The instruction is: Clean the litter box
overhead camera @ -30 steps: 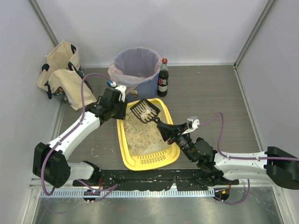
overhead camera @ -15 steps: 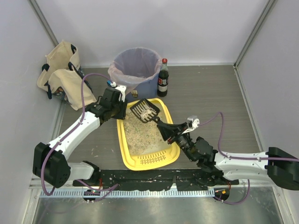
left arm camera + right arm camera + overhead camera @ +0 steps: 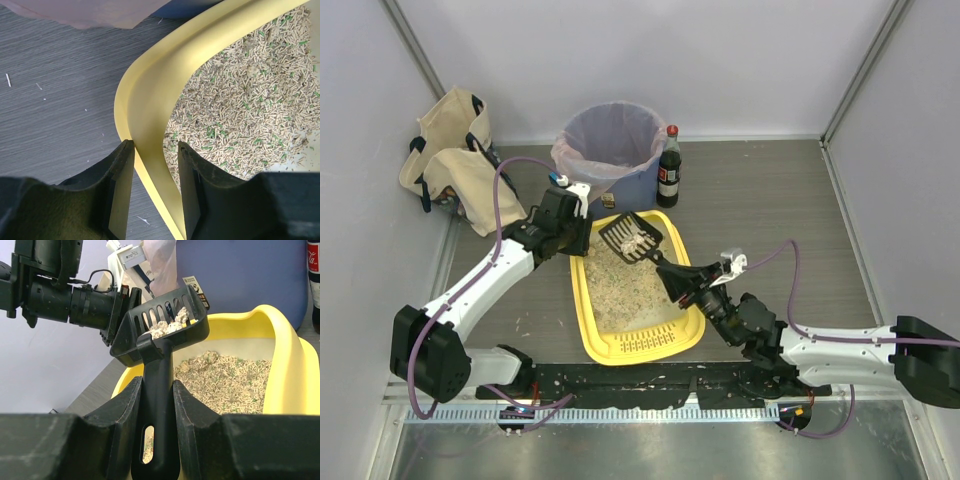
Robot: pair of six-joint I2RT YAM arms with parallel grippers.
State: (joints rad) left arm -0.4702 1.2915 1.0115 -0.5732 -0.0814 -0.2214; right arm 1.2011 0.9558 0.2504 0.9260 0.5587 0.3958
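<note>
The yellow litter box (image 3: 578, 300) lies mid-table, its bed of beige granules (image 3: 625, 285) showing and the slotted grille at the near end. My left gripper (image 3: 578, 240) is at its far left corner, jaws part open across the rim (image 3: 150, 85), one finger outside and one over the granules (image 3: 235, 100). My right gripper (image 3: 675, 275) is shut on the handle of a black slotted scoop (image 3: 628, 236). The scoop (image 3: 160, 325) hangs above the box's far end and holds a few pale clumps (image 3: 167, 326).
A round blue bin with a clear liner (image 3: 610, 150) stands just behind the box. A dark bottle with a red cap (image 3: 669, 167) is at the bin's right. A beige tote bag (image 3: 450, 160) leans at the back left. Walls close in on both sides.
The scoop has stayed in place, and about as much litter lies in it as a second ago. The left arm has not moved.
</note>
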